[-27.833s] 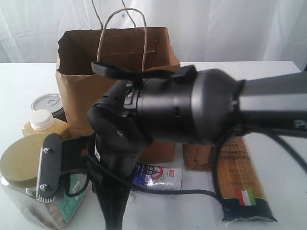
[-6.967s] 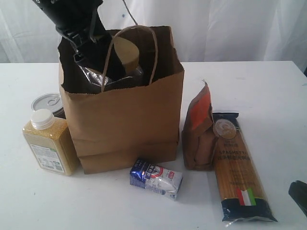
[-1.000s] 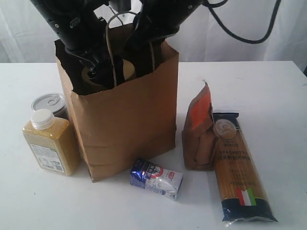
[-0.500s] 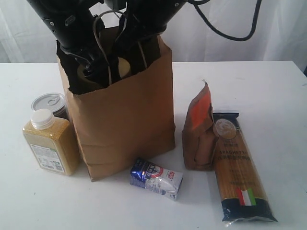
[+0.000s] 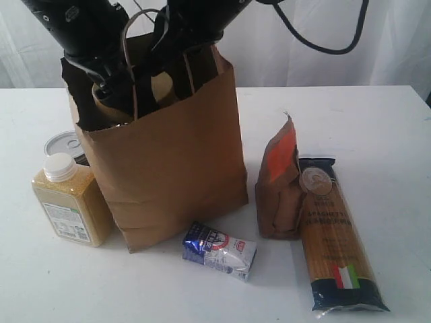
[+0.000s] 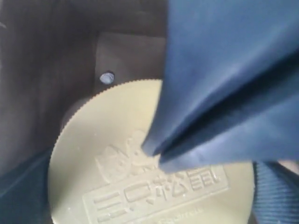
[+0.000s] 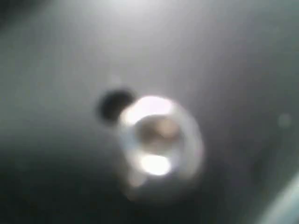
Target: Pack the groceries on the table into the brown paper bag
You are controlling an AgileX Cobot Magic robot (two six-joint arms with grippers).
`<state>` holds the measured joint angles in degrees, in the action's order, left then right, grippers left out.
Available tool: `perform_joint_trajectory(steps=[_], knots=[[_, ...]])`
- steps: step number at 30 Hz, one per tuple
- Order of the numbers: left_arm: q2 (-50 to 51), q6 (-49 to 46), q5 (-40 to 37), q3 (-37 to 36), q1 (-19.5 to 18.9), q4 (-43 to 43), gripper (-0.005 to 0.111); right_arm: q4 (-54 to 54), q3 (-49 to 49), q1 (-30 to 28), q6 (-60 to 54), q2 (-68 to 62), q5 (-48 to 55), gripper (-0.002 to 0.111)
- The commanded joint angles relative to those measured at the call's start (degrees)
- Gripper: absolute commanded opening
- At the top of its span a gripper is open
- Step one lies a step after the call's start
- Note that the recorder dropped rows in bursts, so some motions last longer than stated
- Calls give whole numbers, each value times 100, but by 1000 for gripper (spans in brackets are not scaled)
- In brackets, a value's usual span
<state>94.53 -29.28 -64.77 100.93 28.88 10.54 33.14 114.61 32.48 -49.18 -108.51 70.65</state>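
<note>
The brown paper bag (image 5: 175,155) stands tilted on the table (image 5: 377,134), with both black arms reaching into its mouth. Inside it is the jar, its tan lid (image 6: 140,186) high near the rim (image 5: 108,108). My left gripper (image 5: 118,94) is open over the jar, its fingers (image 6: 21,191) flanking the lid. My right gripper (image 6: 152,154) is shut, and its tip touches the lid. Outside the bag are the yellow bottle (image 5: 71,202), tin can (image 5: 64,143), blue-white carton (image 5: 219,250), brown-orange pouch (image 5: 278,188) and spaghetti packet (image 5: 333,235). The right wrist view is only a dark blur.
Bottle and can stand close against the bag's left side. The carton lies at its front corner. Pouch and spaghetti lie together to its right. A white curtain hangs behind the table.
The bag's top has leaned and shifted left, along with both arms and the jar. The groceries outside have not moved.
</note>
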Motion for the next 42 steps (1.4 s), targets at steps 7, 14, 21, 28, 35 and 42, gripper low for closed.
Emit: perform_joint_trajectory(steps=[7, 14, 21, 28, 35, 42], knots=[[-144, -27, -519, -28, 43, 125, 105, -194, 69, 45, 47, 99, -186, 0], [-149, -27, -519, -28, 43, 135, 105, -70, -485, 45, 102, 49, -243, 0], [-179, -27, -519, -28, 43, 135, 105, -711, -488, 45, 303, 149, -481, 0], [-210, -27, -519, -17, 43, 135, 105, -1169, -384, 45, 729, 721, -222, 0], [-390, 266, -324, 126, 43, -655, 105, -1005, -384, 3, 918, 1069, -266, 0], [-390, 990, -39, 214, 43, -875, 90, -991, -384, 3, 952, 1379, -266, 0]])
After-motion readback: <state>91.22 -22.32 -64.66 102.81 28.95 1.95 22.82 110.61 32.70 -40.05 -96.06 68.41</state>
